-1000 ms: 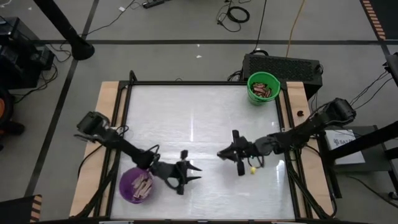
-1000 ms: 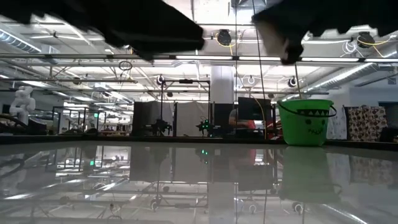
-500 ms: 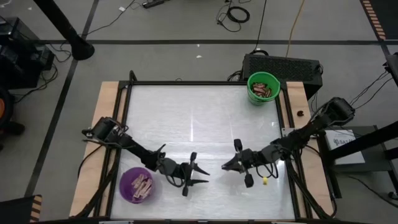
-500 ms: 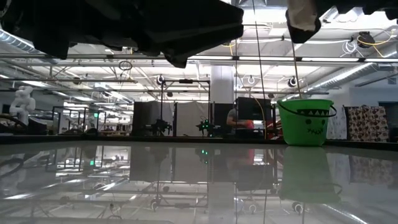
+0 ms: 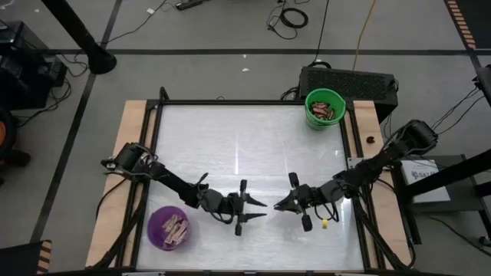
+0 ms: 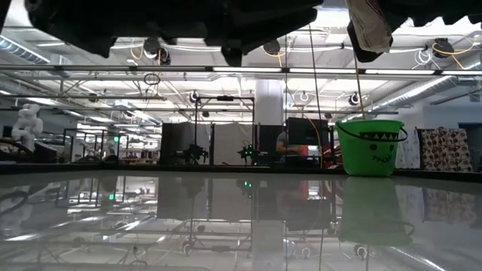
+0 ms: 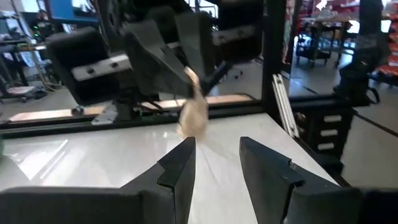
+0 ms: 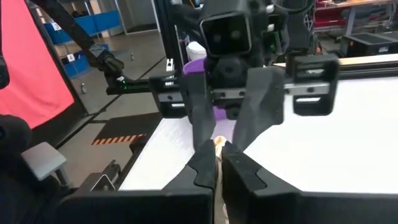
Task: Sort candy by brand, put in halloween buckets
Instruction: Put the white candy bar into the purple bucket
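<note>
Purple round plastic bucket (image 5: 171, 228) sits at the bench's near-left corner, holding a pile of pale tan wrapped candy bars (image 5: 177, 227); too bunched to count. Just right of it, the left gripper (image 5: 254, 212) hovers over the glossy white bench (image 5: 230, 138), fingers (image 7: 179, 168) spread partway with nothing between them, pointing at the right gripper. Right gripper (image 5: 278, 206) faces it tip to tip near the bench's near-middle, fingers pinched tight on one pale tan wrapped candy bar (image 7: 193, 115) that dangles from the tips, clear of the surface. Small yellow item (image 5: 325, 224) hangs from the right arm's cable; can't tell what it is. Bright green round plastic bucket (image 5: 324, 109) with a jack-o'-lantern face stands at the far-right corner, dark red-brown wrapped candy bars (image 5: 327, 112) inside, count unclear. Totals: two buckets, two grippers, one candy in the air.
</note>
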`<act>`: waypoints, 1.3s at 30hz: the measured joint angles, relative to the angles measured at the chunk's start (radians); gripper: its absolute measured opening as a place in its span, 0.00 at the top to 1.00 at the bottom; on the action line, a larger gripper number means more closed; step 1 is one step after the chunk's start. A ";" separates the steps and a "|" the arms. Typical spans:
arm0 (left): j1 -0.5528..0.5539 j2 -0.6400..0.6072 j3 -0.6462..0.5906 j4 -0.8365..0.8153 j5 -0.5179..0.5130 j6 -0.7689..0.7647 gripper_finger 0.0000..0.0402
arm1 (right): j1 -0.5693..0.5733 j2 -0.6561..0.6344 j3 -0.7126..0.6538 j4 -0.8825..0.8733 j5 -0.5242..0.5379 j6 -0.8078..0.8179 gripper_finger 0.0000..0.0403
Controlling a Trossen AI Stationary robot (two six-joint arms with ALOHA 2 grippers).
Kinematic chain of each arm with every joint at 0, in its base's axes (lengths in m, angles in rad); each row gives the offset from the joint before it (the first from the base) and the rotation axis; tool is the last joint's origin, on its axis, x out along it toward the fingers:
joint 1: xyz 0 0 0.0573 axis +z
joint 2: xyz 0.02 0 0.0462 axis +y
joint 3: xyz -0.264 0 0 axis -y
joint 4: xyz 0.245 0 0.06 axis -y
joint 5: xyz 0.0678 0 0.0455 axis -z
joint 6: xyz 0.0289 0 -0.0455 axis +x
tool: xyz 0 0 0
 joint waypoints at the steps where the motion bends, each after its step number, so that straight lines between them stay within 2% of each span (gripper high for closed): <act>1: 0.005 0.000 0.007 0.000 -0.001 0.000 0.67 | 0.000 0.000 0.000 0.000 0.000 -0.001 0.99; 8: 0.037 0.002 0.059 -0.004 -0.001 -0.002 0.67 | 0.000 0.000 0.000 0.023 0.055 -0.014 0.99; 21: 0.075 0.171 0.214 0.005 0.029 -0.027 0.67 | 0.000 0.000 0.000 0.039 0.076 -0.029 0.99; 32: 0.080 0.176 0.227 0.005 0.012 -0.026 0.67 | 0.000 0.000 0.000 0.036 0.076 -0.023 0.98; 39: 0.079 0.176 0.227 0.017 0.011 -0.025 0.67 | 0.000 0.000 0.000 0.038 0.111 -0.004 0.89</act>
